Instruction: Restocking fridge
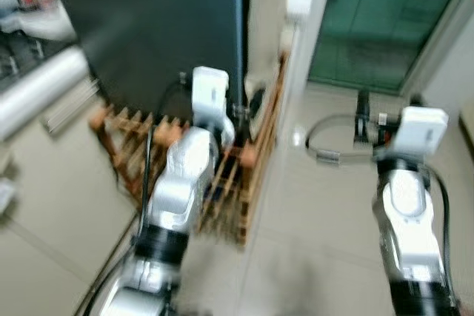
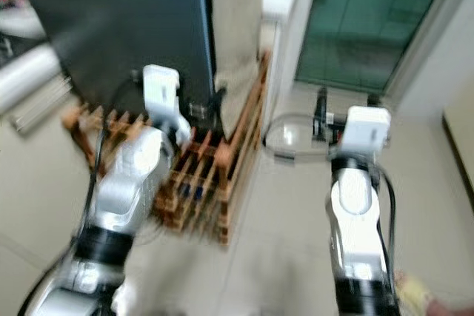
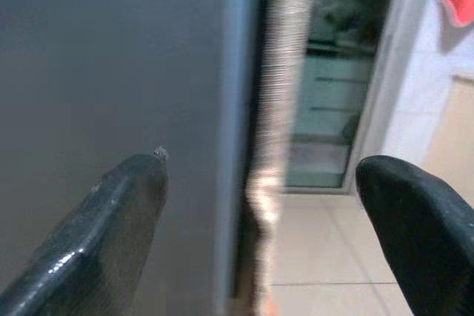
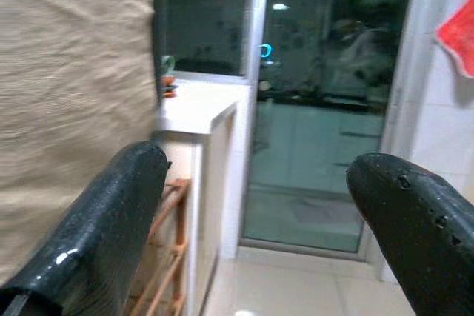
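The fridge is a tall dark grey box at the upper left, its door closed; both head views are blurred. My left gripper is raised at the fridge's right edge, above a wooden rack. In the left wrist view the left gripper is open with nothing between its fingers, and the dark fridge face lies just beyond them. My right gripper is held up over the tiled floor to the right. It stands open and empty in the right wrist view.
A white cabinet and a beige textured surface stand right of the fridge. Behind them is a dark glass door. A red cloth hangs on the right wall. A counter with a silver rail runs along the left.
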Robot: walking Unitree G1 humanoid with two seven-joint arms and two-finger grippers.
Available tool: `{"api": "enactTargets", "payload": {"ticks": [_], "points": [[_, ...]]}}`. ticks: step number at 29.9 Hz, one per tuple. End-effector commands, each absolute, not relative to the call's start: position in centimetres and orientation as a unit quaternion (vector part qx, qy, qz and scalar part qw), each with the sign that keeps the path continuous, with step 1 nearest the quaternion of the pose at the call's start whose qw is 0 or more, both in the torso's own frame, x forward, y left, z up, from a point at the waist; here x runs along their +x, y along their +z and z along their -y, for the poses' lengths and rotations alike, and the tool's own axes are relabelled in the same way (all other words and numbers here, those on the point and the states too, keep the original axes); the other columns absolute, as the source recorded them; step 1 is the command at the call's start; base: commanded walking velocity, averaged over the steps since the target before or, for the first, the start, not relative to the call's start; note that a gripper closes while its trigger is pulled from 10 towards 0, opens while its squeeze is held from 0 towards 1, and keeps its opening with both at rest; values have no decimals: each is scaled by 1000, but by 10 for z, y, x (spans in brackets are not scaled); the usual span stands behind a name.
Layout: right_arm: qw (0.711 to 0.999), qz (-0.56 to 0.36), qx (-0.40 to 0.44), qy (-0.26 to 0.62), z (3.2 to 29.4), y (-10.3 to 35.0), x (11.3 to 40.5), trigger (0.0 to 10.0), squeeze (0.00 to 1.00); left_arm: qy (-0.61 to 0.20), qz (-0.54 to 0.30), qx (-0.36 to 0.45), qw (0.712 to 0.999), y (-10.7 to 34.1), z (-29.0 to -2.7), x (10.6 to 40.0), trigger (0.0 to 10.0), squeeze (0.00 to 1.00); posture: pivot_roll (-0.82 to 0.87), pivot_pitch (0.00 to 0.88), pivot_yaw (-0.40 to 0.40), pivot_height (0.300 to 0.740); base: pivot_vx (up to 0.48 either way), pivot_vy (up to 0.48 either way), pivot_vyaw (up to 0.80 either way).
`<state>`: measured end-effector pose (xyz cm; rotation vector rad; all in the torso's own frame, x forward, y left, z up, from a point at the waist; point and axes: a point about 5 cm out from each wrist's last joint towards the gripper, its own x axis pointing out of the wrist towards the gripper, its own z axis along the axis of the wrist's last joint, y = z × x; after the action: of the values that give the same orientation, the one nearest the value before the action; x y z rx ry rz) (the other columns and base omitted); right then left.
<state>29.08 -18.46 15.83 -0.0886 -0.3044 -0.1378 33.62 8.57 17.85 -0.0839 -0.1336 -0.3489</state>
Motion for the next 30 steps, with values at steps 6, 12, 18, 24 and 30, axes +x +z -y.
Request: {"api": "enactTargets", "payload": {"ticks": [6,12,18,24,30], "points": [[982,164,-51,-77,192,165,292,10000,275,-186,81,-60,977,186,-77,335,10000,0,-126,34,16,732,448,0,0],[982,165,-52,-76,192,165,292,10000,278,-182,90,-79,976,193,-81,335,10000,0,-127,32,14,732,140,0,0],[982,164,-53,-74,192,165,291,10000,278,-192,97,-63,975,199,-83,328,10000,0,-127,39,15,732,0,0,0],[983,161,-53,-73,191,163,291,10000,278,-186,94,-63,976,198,-82,327,10000,0,-127,43,15,732,0,0,0],[983,161,-54,-73,191,164,291,10000,275,-187,88,-54,977,196,-81,327,10000,0,-130,46,14,732,0,-236,0]]}}
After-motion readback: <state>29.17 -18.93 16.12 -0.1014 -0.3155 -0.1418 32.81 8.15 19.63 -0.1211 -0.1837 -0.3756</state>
